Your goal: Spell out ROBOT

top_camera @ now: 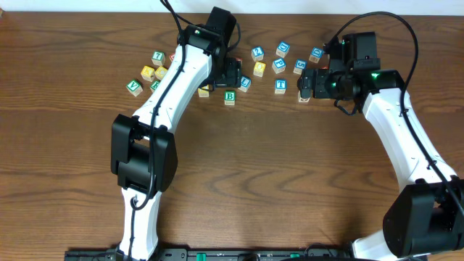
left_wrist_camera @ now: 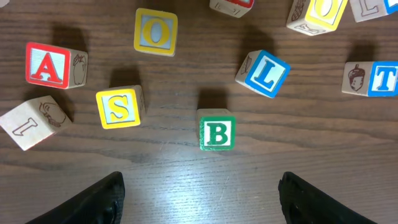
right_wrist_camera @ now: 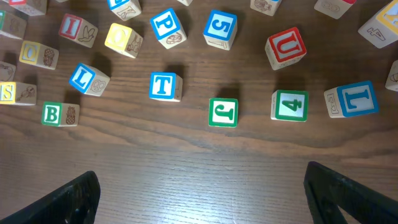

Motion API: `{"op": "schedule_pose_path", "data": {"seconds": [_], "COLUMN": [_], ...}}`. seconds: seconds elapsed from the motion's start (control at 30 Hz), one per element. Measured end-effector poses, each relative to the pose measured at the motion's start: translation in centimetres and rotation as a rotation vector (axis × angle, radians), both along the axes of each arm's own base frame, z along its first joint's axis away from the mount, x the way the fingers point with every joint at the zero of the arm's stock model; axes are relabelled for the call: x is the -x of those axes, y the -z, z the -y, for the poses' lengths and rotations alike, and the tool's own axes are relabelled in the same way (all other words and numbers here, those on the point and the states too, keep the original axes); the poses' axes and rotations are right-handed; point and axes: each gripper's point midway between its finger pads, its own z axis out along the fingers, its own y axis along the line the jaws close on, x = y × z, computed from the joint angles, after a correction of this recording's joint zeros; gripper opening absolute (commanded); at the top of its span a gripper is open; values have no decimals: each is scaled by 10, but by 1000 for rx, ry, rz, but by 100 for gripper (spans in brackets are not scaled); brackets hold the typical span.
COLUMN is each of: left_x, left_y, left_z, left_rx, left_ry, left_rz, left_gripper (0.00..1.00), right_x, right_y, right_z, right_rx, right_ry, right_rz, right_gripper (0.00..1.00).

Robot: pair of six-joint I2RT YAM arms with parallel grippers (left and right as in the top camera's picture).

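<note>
Dark wood-grain table (top_camera: 254, 181), alphabet cubes scattered along its far side. No row formed, so the spelling looks barely begun, with all five letters left to place. Left gripper (left_wrist_camera: 202, 202): jaws apart, empty, hovering just short of green B cube (left_wrist_camera: 217, 132), which sits slightly clear of the scatter. Right gripper (right_wrist_camera: 202, 199): jaws wide apart, empty, near blue T cube (right_wrist_camera: 164, 86). Yellow O cube (left_wrist_camera: 155, 31) lies beyond B. Second O cube (left_wrist_camera: 320, 9) is cut off at the frame edge. R cube not found in any view; left arm (top_camera: 181, 80) covers part of the scatter overhead.

Red A cube (left_wrist_camera: 46, 64) near yellow S cube (left_wrist_camera: 119, 107) (slightly turned) on the wooden table (left_wrist_camera: 186, 186); blue L cube (left_wrist_camera: 266, 73) apart.
</note>
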Motion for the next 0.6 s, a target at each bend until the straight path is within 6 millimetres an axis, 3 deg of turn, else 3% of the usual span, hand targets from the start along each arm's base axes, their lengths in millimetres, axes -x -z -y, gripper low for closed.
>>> {"op": "schedule_pose_path", "data": {"seconds": [0.33, 0.6], "left_x": [-2, -14], "left_y": [8, 12], "left_z": [8, 11], "left_rx": [-14, -8], "left_ry": [14, 11], "left_rz": [6, 48], "left_gripper": [78, 78], "right_x": [0, 0], "right_y": [0, 0], "right_z": [0, 0], "right_rx": [0, 0], "right_ry": [0, 0], "right_rz": [0, 0], "right_gripper": [99, 99]}}
